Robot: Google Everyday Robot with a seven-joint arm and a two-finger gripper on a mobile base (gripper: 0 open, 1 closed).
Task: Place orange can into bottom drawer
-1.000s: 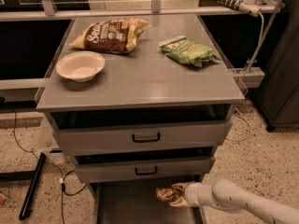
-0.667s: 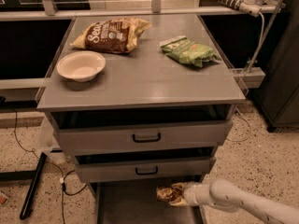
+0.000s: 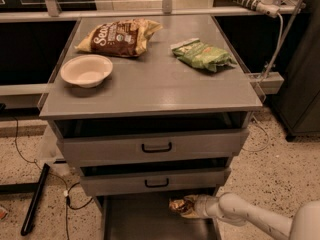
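The orange can [image 3: 181,206] is a small shiny orange-and-brown can. My gripper [image 3: 192,207] is shut on it and holds it over the right rear part of the open bottom drawer [image 3: 140,221], just below the middle drawer's front. The white arm reaches in from the lower right. The bottom drawer is pulled out, showing a flat grey floor with low sides.
Two upper drawers with black handles [image 3: 156,147] are slightly open. On the cabinet top sit a white bowl [image 3: 86,70], a brown-and-yellow chip bag [image 3: 119,37] and a green bag [image 3: 201,54]. A black pole [image 3: 35,199] and cables lie on the floor at the left.
The gripper and the can have moved down; the hold is the same. Nothing else moved.
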